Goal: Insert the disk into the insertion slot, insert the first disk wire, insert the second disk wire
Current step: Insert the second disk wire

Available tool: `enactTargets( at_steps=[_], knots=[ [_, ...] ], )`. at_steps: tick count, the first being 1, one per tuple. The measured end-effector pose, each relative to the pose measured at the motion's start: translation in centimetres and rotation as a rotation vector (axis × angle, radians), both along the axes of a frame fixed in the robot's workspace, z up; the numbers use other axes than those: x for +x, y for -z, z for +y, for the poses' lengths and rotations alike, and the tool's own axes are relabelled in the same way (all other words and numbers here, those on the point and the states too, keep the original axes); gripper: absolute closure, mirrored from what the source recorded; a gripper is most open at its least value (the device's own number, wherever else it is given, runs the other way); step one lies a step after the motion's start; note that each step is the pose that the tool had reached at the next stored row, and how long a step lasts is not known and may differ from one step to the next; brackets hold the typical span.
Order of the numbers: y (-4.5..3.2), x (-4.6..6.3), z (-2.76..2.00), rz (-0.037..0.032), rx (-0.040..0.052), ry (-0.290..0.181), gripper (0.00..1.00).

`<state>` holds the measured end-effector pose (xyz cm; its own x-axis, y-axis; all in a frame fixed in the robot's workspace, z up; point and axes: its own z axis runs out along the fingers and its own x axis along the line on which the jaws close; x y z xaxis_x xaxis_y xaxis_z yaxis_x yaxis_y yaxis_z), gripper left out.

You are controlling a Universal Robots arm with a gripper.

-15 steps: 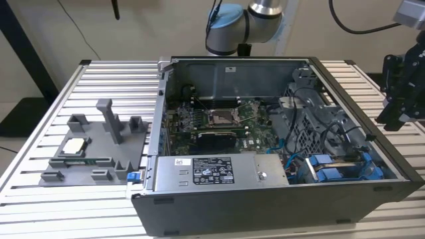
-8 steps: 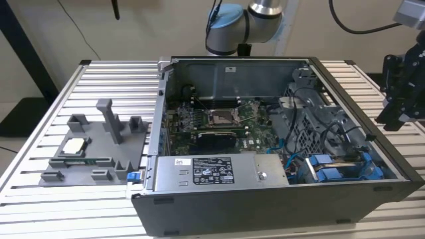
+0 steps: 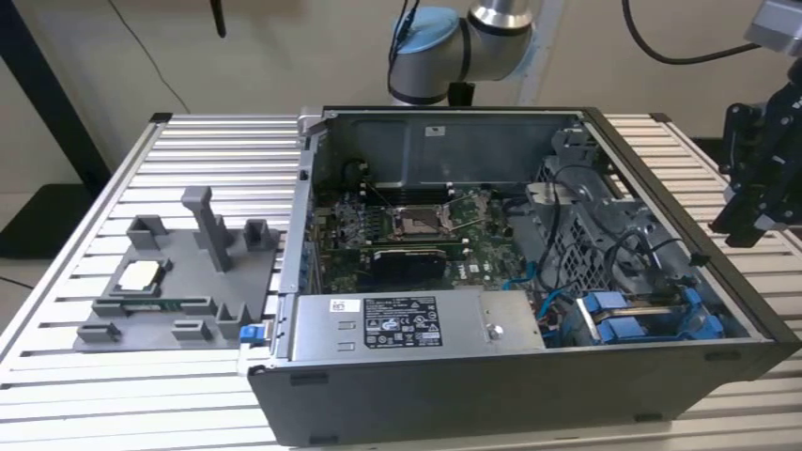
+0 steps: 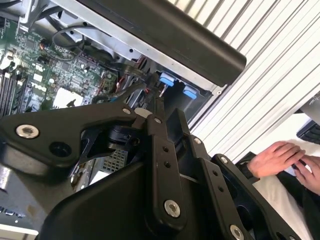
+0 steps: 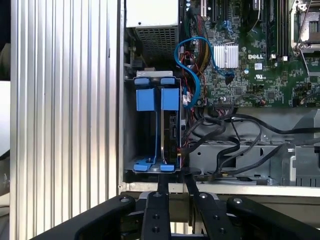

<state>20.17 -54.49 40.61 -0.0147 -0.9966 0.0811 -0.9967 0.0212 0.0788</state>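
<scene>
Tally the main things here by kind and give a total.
Open computer case: 1
Grey power-supply box: 1
Grey parts tray: 1
Robot hand: 1
Total: 4

Disk (image 5: 170,125) mostly hidden inside bay (image 5: 129,135); gripper (image 5: 176,179) linkage cut by picture edge; person's hand (image 4: 275,157) cropped.

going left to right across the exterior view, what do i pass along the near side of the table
grey parts fixture → grey power-supply box inside the open computer case → blue drive carriers → gripper beyond the case's right edge
</scene>
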Motion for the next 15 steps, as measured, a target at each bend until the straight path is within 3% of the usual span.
enactTargets(
  at_steps=[7, 12, 15],
  knots=[
    [0.26, 0.2, -0.01, 0.0026, 0.0014, 0.000, 0.73],
    [1.02, 0.3, -0.06, 0.0035, 0.0042, 0.000, 0.73],
    [1.44, 0.3, -0.06, 0.0034, 0.0106, 0.000, 0.73]
  ],
)
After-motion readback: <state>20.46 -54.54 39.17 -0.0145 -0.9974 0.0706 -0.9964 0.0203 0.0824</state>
